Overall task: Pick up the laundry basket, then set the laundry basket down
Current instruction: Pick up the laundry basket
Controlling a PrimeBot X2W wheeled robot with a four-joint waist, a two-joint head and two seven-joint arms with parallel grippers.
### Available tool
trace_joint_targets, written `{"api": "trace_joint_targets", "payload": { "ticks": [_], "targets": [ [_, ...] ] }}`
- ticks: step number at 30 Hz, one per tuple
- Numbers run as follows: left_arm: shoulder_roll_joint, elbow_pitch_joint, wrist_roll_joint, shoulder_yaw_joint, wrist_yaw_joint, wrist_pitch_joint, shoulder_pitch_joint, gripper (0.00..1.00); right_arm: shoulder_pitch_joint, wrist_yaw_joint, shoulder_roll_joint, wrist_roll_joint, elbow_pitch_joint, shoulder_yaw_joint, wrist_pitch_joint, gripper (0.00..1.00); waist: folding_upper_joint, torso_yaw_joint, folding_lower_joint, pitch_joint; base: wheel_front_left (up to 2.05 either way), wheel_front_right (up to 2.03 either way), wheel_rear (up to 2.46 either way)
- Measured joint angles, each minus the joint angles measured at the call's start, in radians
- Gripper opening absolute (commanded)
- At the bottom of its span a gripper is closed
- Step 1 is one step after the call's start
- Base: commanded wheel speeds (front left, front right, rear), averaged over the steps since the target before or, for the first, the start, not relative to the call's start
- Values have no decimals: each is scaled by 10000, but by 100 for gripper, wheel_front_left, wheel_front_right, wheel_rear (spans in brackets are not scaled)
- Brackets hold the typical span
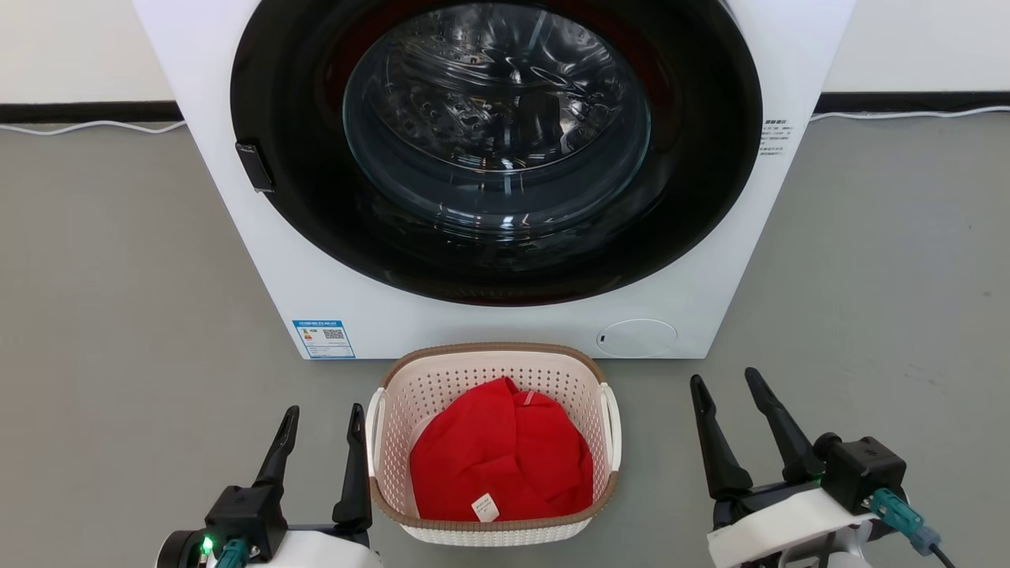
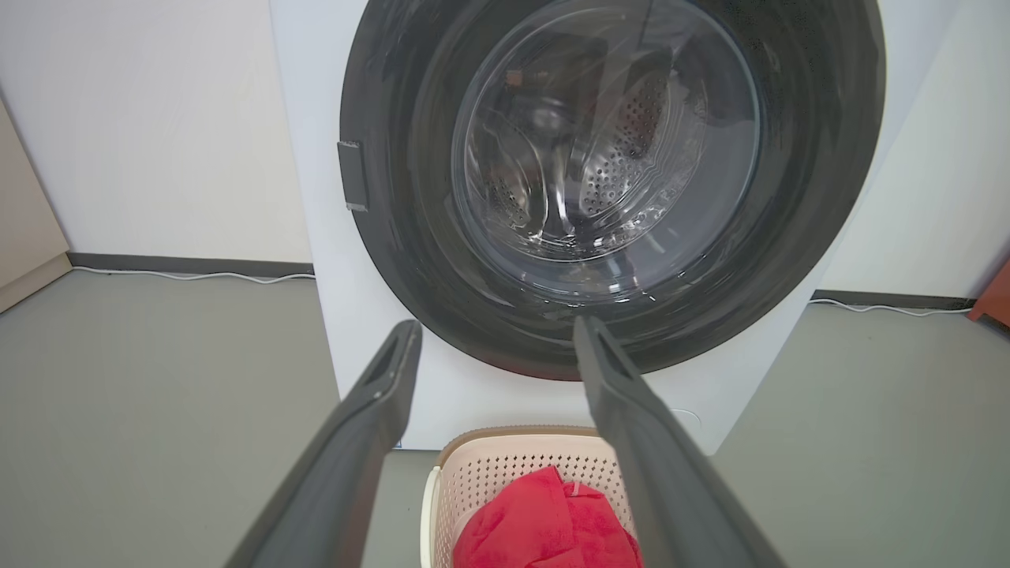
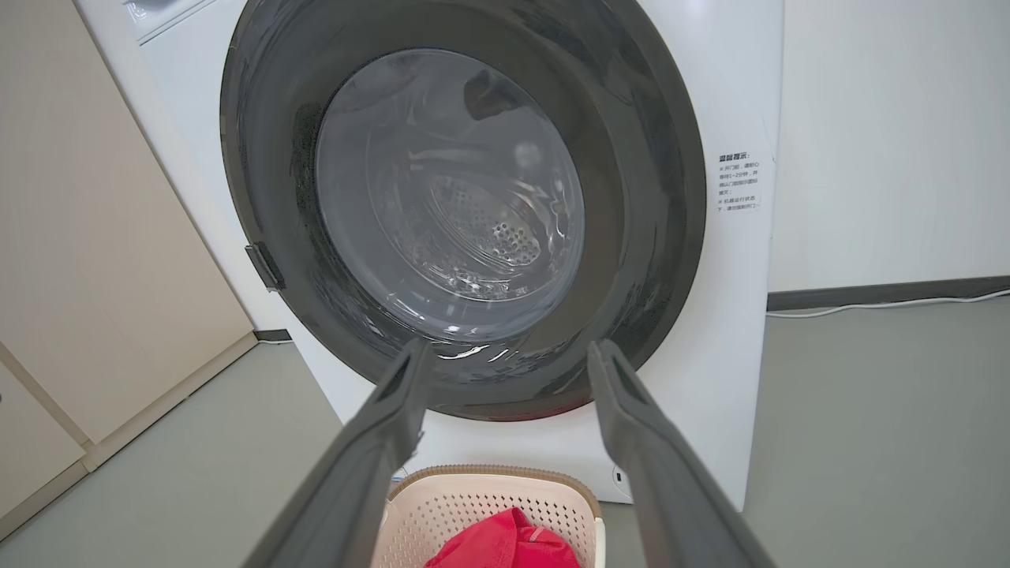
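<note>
Basket: the laundry basket (image 1: 442,383) stands upright on the grey floor (image 1: 118,315), just in front of the washer (image 1: 316,300) and between my two claws.
Inside it: a red garment (image 1: 505,457) with a small white tag (image 1: 485,506) covers the bottom, so I cannot see what lies under it.
Left claw: my left gripper (image 1: 325,410) stands wide open and holds nothing. Its inner finger is just beside the basket's left handle (image 1: 375,426); I cannot tell whether they touch.
Right claw: my right gripper (image 1: 723,377) is spread just as wide and is empty, with bare floor between it and the right handle (image 1: 611,426).
Left wrist view: one of my fingers hides the basket's right side, and its near part runs off the bottom edge.
Right wrist view: the back rim and the top of the garment sit between my fingers; the rest is cut off below.
Washer: its round dark door (image 1: 497,142) faces me, and the top is cut off in the head view.
Stickers: the print on the blue one (image 1: 323,338) is too small to read.
</note>
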Motion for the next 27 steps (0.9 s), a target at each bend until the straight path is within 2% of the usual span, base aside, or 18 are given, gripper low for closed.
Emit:
{"api": "trace_joint_targets", "payload": {
  "ticks": [27],
  "targets": [
    [6, 92, -167, 138, -21, 0, 239, 100, 57, 0, -2, 96, 222, 96, 0, 100, 0, -42, -1, -245, 0, 0, 0]
  ]
}}
